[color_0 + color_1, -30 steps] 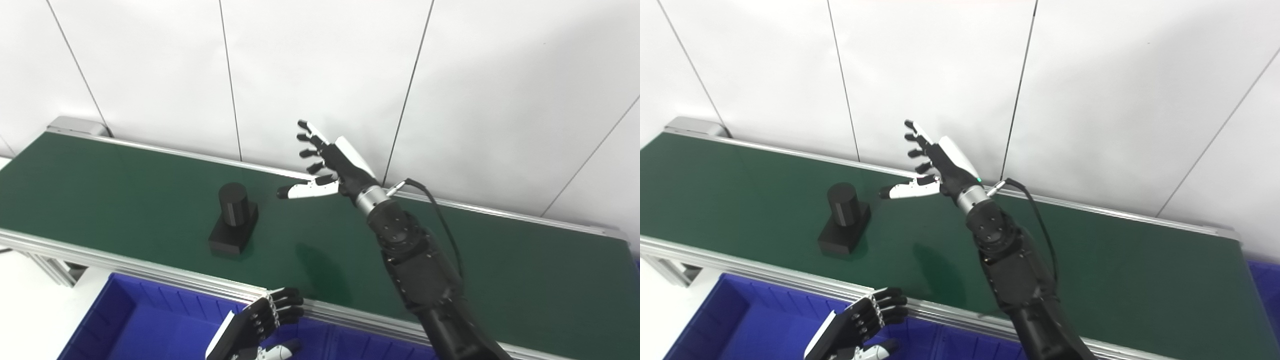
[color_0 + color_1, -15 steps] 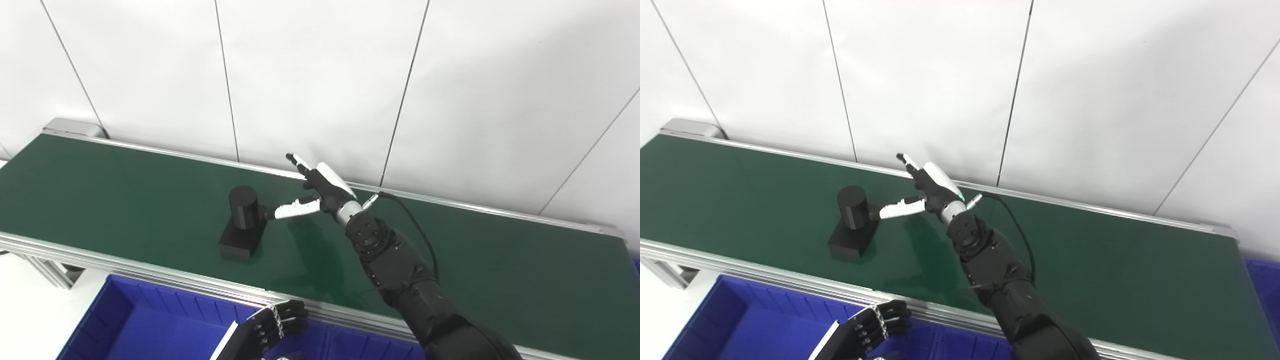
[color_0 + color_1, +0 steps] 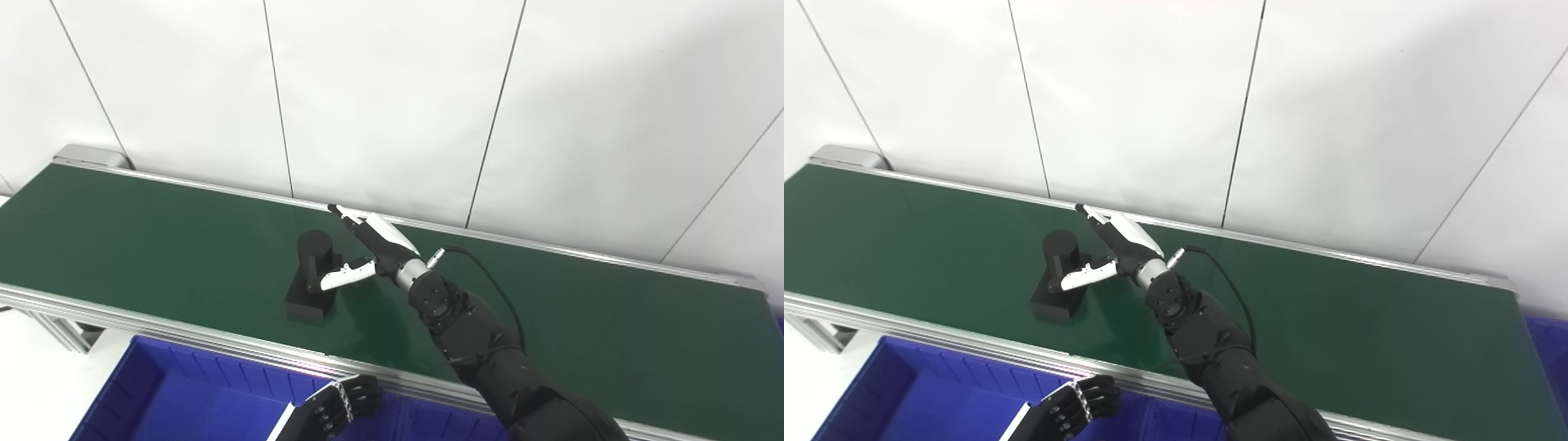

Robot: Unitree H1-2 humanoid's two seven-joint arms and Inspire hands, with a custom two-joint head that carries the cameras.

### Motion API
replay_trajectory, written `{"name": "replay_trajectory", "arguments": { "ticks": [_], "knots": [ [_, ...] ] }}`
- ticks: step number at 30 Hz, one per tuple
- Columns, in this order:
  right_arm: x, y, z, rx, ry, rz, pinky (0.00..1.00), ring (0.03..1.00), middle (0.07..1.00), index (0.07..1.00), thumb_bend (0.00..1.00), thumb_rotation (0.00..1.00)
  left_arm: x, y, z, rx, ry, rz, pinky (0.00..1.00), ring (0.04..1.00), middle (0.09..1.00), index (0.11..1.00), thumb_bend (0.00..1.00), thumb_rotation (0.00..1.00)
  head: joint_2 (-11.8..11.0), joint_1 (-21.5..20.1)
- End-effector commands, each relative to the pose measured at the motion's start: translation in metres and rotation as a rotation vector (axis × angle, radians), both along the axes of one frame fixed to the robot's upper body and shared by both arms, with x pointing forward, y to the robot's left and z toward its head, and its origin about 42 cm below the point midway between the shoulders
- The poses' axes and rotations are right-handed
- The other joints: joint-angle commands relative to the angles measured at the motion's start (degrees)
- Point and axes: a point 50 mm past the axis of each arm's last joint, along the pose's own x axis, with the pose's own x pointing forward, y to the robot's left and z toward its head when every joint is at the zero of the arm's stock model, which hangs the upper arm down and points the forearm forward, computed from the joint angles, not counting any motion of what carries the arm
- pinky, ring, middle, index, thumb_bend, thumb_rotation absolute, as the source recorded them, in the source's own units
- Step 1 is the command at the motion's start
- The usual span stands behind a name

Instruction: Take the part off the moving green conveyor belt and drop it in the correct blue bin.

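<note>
A black part [image 3: 311, 275], an upright cylinder on a square base, rides on the green conveyor belt [image 3: 153, 239] left of centre. My right hand [image 3: 361, 245] is open and down at the part's right side. Its white thumb lies across the near face of the cylinder, and its fingers reach past the far side. The part stands on the belt, not lifted. My left hand [image 3: 334, 410] hangs low at the bottom edge over the blue bin [image 3: 184, 398], fingers curled with nothing in them.
An aluminium rail [image 3: 184, 337] runs along the belt's near edge, with the blue bin just below it. A second blue bin corner [image 3: 1543, 349] shows at the far right. White wall panels stand right behind the belt's far rail.
The part has ridden rightward on the belt. My right hand has dropped from above the belt and moved left, coming around the cylinder. My left hand has sunk lower in the picture.
</note>
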Motion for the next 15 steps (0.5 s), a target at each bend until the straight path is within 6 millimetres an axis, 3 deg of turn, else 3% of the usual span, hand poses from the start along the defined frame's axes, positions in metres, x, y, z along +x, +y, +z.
{"name": "replay_trajectory", "arguments": {
  "ticks": [1,6,12,13,14,15],
  "knots": [
    [-0.002,0.019,0.019,0.062,-0.083,0.049,1.00,1.000,1.000,1.000,0.99,0.41,0.001,-0.002,0.007,-0.009,-0.059,-0.001,0.74,0.728,0.733,0.738,0.57,0.00,-0.1,0.0],
    [-0.010,0.026,0.014,0.118,-0.091,0.034,1.00,1.000,1.000,1.000,0.97,0.39,-0.002,-0.005,0.007,-0.003,-0.052,0.001,0.75,0.743,0.741,0.736,0.57,0.00,-0.2,0.6],
    [-0.016,0.028,0.004,0.192,-0.076,-0.013,0.98,0.944,0.958,1.000,0.92,0.27,-0.005,-0.008,0.006,-0.019,-0.047,0.008,0.78,0.753,0.748,0.737,0.55,0.00,-0.1,1.6],
    [-0.017,0.028,0.003,0.207,-0.068,-0.023,0.88,0.918,0.939,0.993,0.89,0.21,-0.006,-0.008,0.006,-0.020,-0.046,0.009,0.78,0.758,0.753,0.739,0.56,0.00,0.0,1.6],
    [-0.018,0.028,0.001,0.233,-0.065,-0.044,0.85,0.908,0.933,0.991,0.89,0.19,-0.007,-0.009,0.006,-0.021,-0.043,0.010,0.79,0.760,0.755,0.739,0.56,0.00,0.0,1.8],
    [-0.019,0.028,0.000,0.250,-0.064,-0.059,0.77,0.850,0.881,0.937,0.87,0.11,-0.007,-0.009,0.006,-0.022,-0.042,0.011,0.78,0.760,0.755,0.742,0.56,0.00,0.0,1.8]
  ]
}}
